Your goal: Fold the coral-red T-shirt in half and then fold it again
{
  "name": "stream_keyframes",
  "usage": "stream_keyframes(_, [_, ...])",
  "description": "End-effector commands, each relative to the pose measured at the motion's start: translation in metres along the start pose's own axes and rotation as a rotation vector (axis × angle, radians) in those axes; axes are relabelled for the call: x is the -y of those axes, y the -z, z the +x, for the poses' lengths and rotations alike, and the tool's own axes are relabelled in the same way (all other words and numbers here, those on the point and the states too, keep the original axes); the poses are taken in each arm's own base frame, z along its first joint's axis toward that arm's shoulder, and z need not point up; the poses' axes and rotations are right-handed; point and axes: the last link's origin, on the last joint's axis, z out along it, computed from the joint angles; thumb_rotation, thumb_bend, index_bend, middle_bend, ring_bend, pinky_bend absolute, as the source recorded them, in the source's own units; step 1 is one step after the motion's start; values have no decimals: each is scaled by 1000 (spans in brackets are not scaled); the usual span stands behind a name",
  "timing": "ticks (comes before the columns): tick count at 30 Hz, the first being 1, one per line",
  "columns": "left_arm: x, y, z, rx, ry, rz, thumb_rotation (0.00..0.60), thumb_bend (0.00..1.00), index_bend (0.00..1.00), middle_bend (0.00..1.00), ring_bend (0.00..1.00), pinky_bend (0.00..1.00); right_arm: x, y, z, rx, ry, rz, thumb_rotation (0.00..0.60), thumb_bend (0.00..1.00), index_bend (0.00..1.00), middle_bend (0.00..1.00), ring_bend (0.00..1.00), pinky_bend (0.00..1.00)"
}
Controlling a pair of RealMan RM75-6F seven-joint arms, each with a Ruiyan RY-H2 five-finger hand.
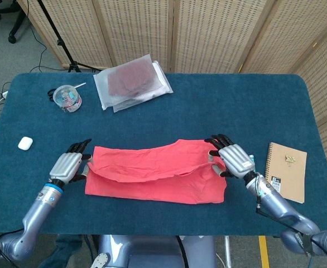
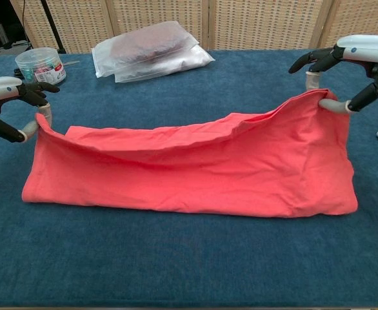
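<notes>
The coral-red T-shirt (image 1: 158, 176) (image 2: 195, 171) lies near the table's front edge, doubled over, with its near half lifted and carried over the far half. My left hand (image 1: 68, 166) (image 2: 15, 106) pinches the shirt's left corner just above the cloth. My right hand (image 1: 233, 159) (image 2: 347, 68) pinches the right corner, held slightly higher. The raised edge sags in the middle between the two hands.
A clear bag of folded cloth (image 1: 131, 82) and a small plastic tub (image 1: 67, 98) sit at the back left. A white earbud case (image 1: 25, 143) lies at the left. A pen (image 1: 253, 162) and spiral notebook (image 1: 286, 172) lie right of the shirt.
</notes>
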Motion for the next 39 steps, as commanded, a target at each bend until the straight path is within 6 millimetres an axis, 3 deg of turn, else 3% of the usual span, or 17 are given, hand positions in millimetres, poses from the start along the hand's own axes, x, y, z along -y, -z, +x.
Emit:
stream_keyframes(1, [2, -19, 0, 2, -1, 38, 600, 620, 728, 0, 0, 0, -10, -24, 5, -6, -24, -59, 600, 517, 586, 145, 0, 0])
stream_keyframes(16, [9, -55, -17, -6, -23, 105, 600, 618, 731, 0, 0, 0, -32, -58, -7, 19, -43, -151, 600, 517, 586, 148, 0, 0])
stream_keyframes(31, [9, -68, -30, -21, -31, 132, 600, 594, 727, 0, 0, 0, -47, -71, -17, 25, -17, -203, 600, 516, 585, 149, 0, 0])
stream_keyframes(33, [9, -69, -30, -19, -40, 133, 600, 568, 631, 0, 0, 0, -48, -70, -18, 34, -11, -203, 600, 464, 495, 117, 0, 0])
stream_keyframes(35, [9, -69, -31, -25, -37, 136, 600, 535, 365, 0, 0, 0, -49, -69, -20, 55, -13, -207, 600, 257, 185, 30, 0, 0])
stream_keyframes(37, [10, -70, -31, -32, -34, 137, 600, 522, 166, 0, 0, 0, -49, -68, -19, 52, -19, -212, 600, 87, 15, 0, 0, 0])
stream_keyframes(39, [10, -70, -31, -37, -34, 140, 600, 518, 45, 0, 0, 0, -50, -68, -17, 31, -23, -213, 600, 19, 0, 0, 0, 0])
